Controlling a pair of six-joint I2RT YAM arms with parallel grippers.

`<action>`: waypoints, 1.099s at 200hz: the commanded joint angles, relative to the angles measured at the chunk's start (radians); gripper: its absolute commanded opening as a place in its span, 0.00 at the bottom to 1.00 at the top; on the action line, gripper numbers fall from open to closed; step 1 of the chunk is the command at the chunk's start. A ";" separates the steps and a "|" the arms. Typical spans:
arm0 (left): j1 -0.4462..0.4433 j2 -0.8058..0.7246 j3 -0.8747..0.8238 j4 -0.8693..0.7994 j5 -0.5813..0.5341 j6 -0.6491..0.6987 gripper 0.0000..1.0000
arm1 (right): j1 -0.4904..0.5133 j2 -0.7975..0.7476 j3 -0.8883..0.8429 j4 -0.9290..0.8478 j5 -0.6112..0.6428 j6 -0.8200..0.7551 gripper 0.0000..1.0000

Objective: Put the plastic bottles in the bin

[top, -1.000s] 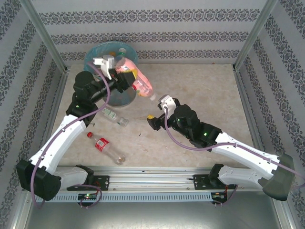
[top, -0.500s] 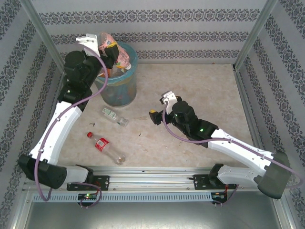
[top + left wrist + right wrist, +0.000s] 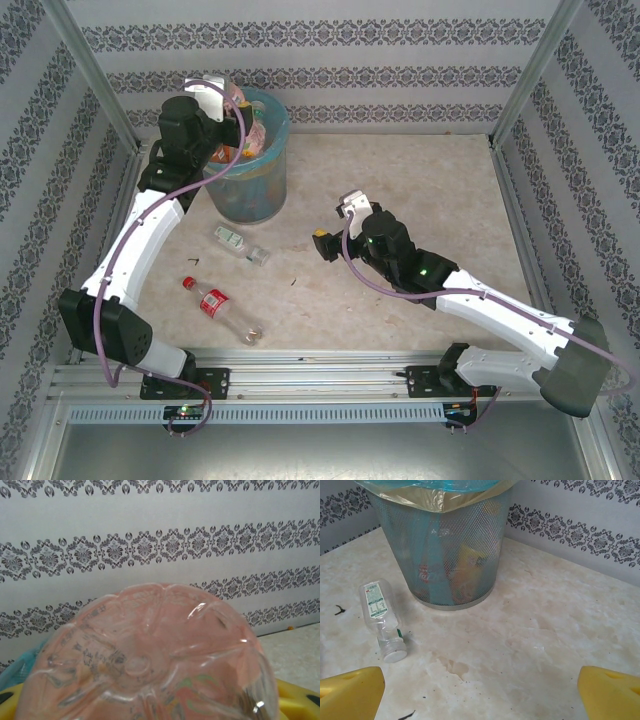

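Top external view: the left arm reaches to the far left corner of a pale stone-patterned table [image 3: 430, 190], where the bin [image 3: 262, 195] stands against a wall [image 3: 400, 60] papered with grey ornamental bands. The left gripper [image 3: 232, 120] hangs over the bin's mouth, closed part-way around a pink bottle [image 3: 256, 133] that sits above the rim. Two more bottles lie on the table in front of the bin: a clear bottle [image 3: 240, 244] with a pale label, and nearer the arm bases a red-capped bottle [image 3: 216, 305] with a red label; no brand can be read on either. The right gripper [image 3: 324, 245] is well above the middle of the table, jaws spread wide with nothing between them.

Left wrist view: the pink bottle's [image 3: 150, 655] ribbed round base is seen close up, between yellow fingers [image 3: 300, 700] at the bottom corners. Faint raised marks on the base are not legible.

Right wrist view: the bin [image 3: 455, 555] is blue mesh with a translucent blue liner [image 3: 430, 486] folded over its rim; yellow and red shapes show through the mesh. The clear bottle [image 3: 379, 612] lies on its side just left of the bin, white cap towards the camera, with a green-and-white label whose print is too small to read. The yellow fingertips [image 3: 350, 695] stand far apart
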 commanded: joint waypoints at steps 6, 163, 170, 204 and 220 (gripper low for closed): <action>0.015 0.011 0.031 -0.048 0.000 0.035 0.49 | -0.014 0.004 0.010 0.012 -0.018 0.011 0.98; 0.016 -0.032 0.156 -0.016 -0.036 0.077 0.46 | -0.022 0.051 0.037 0.029 -0.058 0.006 0.98; 0.016 -0.025 0.152 -0.018 -0.042 0.086 0.45 | -0.022 0.055 0.037 0.030 -0.063 0.007 0.98; 0.018 0.027 0.131 -0.043 -0.050 0.086 0.46 | -0.024 0.049 0.031 0.027 -0.076 0.015 0.98; 0.018 0.048 0.123 -0.052 -0.025 0.063 0.46 | -0.023 0.037 0.010 0.039 -0.069 0.020 0.98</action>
